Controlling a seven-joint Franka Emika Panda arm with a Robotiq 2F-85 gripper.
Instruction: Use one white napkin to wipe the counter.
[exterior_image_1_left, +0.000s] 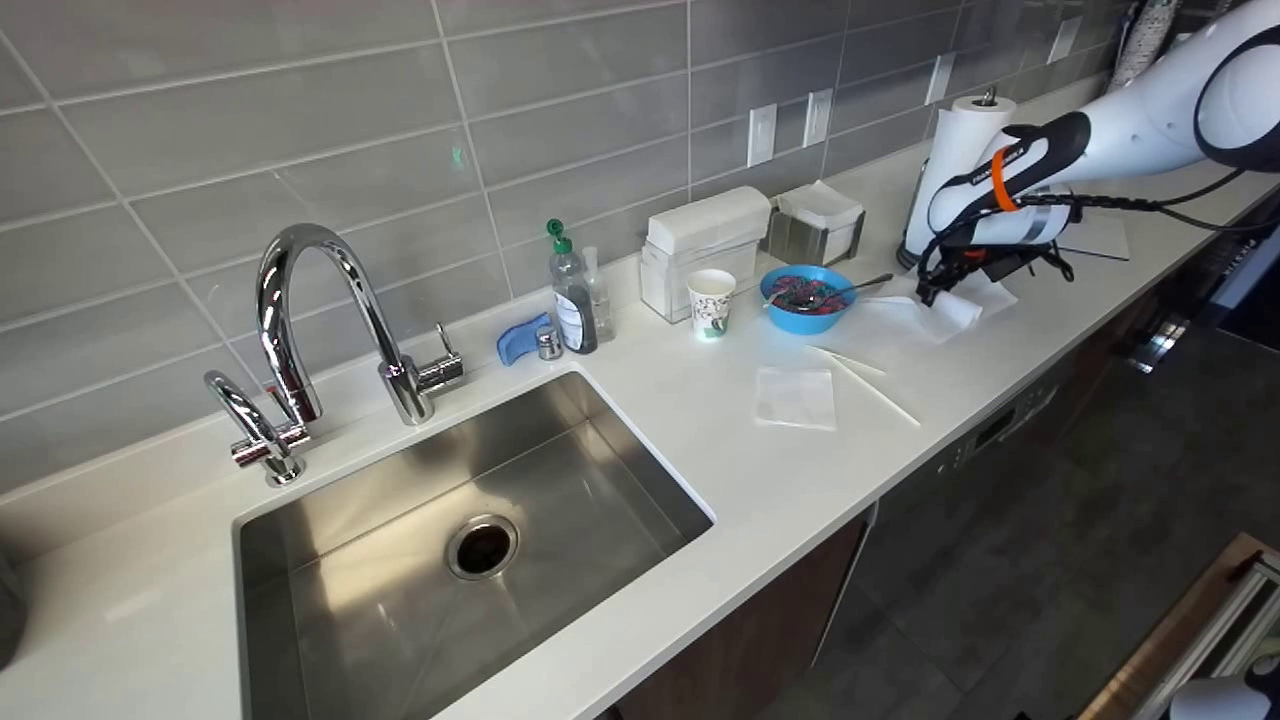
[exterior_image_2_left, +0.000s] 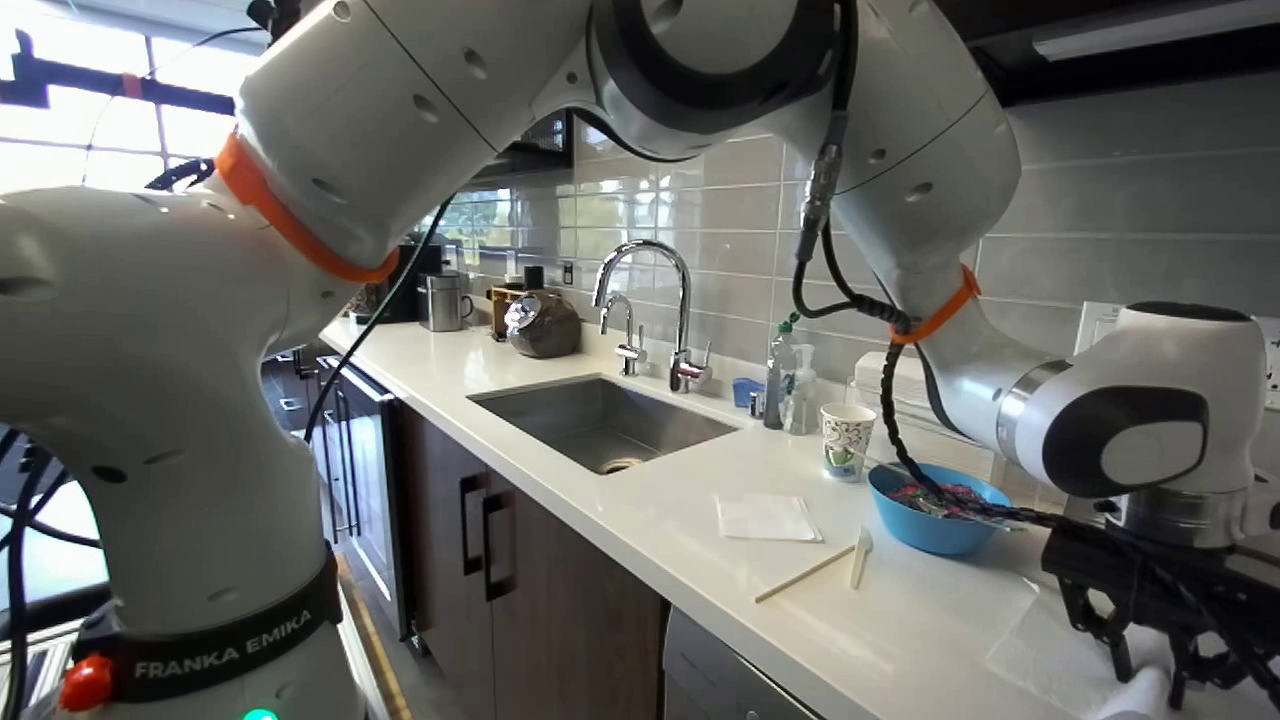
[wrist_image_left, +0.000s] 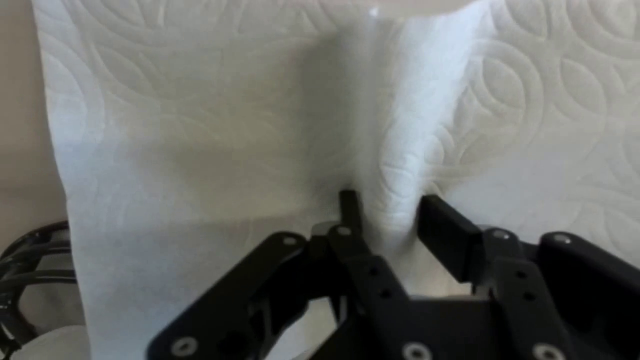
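Fingers (wrist_image_left: 445, 232) narrowly straddled a fold of white napkin (wrist_image_left: 175, 150) in from the front edge of the counter (exterior_image_1_left: 820, 470); whether they gripped, I couldn't tell. Grasping seemed underway, a firm pinch needed next.

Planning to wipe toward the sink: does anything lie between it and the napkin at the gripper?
Yes: on the counter, between napkin and sink, lie a thin stick, a pale utensil and a flat white square.
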